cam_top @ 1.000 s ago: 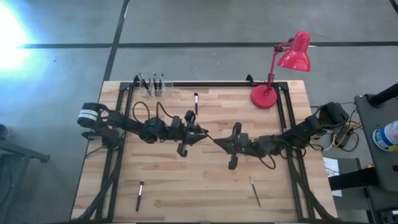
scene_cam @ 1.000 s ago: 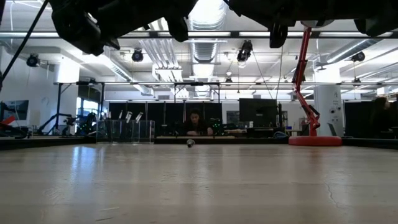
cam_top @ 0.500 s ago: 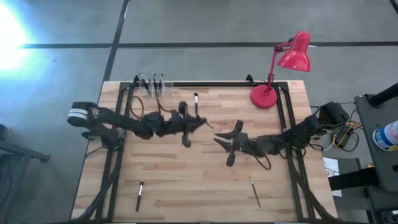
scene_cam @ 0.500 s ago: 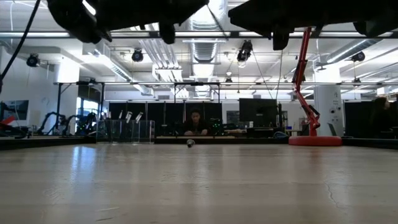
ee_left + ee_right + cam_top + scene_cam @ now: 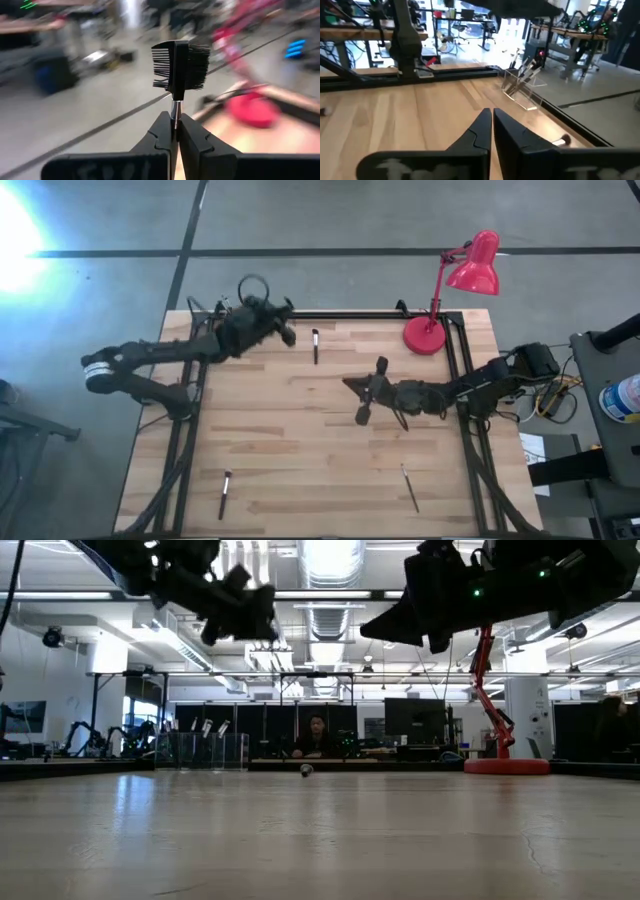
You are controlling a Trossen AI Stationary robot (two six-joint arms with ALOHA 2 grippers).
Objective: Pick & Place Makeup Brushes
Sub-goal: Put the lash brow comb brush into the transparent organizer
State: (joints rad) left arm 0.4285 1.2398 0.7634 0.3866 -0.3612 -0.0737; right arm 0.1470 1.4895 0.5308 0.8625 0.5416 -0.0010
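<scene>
My left gripper point(image 5: 283, 330) hangs high over the far left of the table, beside the clear holder point(image 5: 243, 323), shut on a makeup brush with a dark comb-and-bristle head point(image 5: 179, 65). In the low view it shows at top left point(image 5: 240, 610). My right gripper point(image 5: 362, 393) hovers over the table's middle, shut and empty point(image 5: 491, 117). Three more brushes lie flat on the wood: one far centre point(image 5: 315, 345), one near left point(image 5: 225, 493), one near right point(image 5: 410, 487). The holder point(image 5: 522, 82) has several brushes standing in it. My left gripper pinches the brush by its thin silvery stem point(image 5: 173, 111), just below the head, between the two fingertips. The head sticks out beyond the fingers, lifted clear of the table. The rest of the handle is hidden between the fingers.
A red desk lamp point(image 5: 445, 300) stands on its round base point(image 5: 425, 335) at the far right corner. A black frame runs along the table's far edge point(image 5: 350, 313) and sides. Bare wood lies between the arms and the near edge point(image 5: 320, 470).
My left arm has swung from the table's middle toward the far left corner, ending beside the clear holder, with the brush in its grip and its gripper turned away from the right one. My right gripper has drifted slightly toward the far edge.
</scene>
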